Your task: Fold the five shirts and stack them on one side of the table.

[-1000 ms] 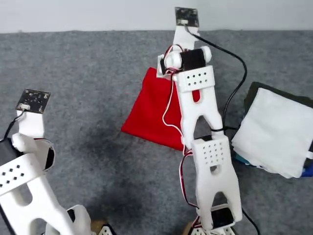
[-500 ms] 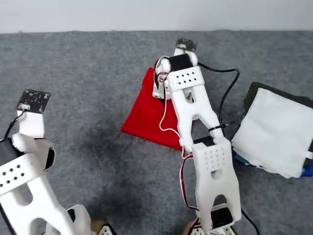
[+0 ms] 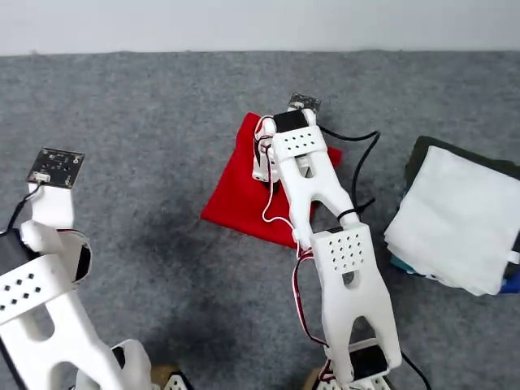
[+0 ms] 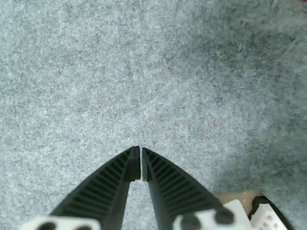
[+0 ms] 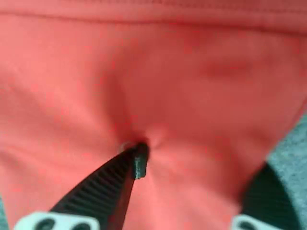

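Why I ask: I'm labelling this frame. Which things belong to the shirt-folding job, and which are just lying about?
Job in hand: red shirt; stack of folded shirts, white on top; right end effector, open on the red shirt; left end effector, shut above the table.
Just there: grey table; black cable.

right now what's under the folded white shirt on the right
Beneath the folded white shirt, a dark shirt's edge and a blue edge peek out; anything else is covered.
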`<state>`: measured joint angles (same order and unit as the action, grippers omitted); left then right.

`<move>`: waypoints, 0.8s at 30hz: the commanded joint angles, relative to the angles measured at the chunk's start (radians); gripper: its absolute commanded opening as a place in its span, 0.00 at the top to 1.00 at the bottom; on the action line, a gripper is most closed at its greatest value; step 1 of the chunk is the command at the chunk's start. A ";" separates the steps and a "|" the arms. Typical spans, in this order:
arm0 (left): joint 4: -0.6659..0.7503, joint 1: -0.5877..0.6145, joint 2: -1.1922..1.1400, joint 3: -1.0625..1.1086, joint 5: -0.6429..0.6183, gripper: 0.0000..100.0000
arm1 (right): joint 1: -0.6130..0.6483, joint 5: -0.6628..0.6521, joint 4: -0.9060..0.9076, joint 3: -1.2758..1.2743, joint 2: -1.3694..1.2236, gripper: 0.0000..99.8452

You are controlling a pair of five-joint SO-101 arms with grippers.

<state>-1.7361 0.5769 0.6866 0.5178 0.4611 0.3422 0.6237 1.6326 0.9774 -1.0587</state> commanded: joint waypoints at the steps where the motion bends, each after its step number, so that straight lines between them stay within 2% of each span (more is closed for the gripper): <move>1: -0.018 -0.002 0.020 -0.004 -0.002 0.98 | -0.030 -0.072 -0.004 -0.006 -0.027 0.93; 3: -0.018 -0.002 0.020 -0.004 -0.002 0.98 | -0.041 -0.140 0.001 -0.006 -0.022 1.00; 13: -0.018 -0.002 0.020 -0.004 -0.002 0.98 | -0.061 -0.334 0.166 0.176 0.090 0.99; 20: -0.018 -0.002 0.020 -0.004 -0.002 0.98 | -0.093 -0.443 0.165 0.172 0.349 0.99; 24: -0.018 -0.002 0.020 -0.007 0.000 0.98 | -0.116 -0.500 0.165 0.089 0.530 0.99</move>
<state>-1.7361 0.5769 0.6866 0.5178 0.4611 0.2501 0.1634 1.7538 1.0894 -0.7211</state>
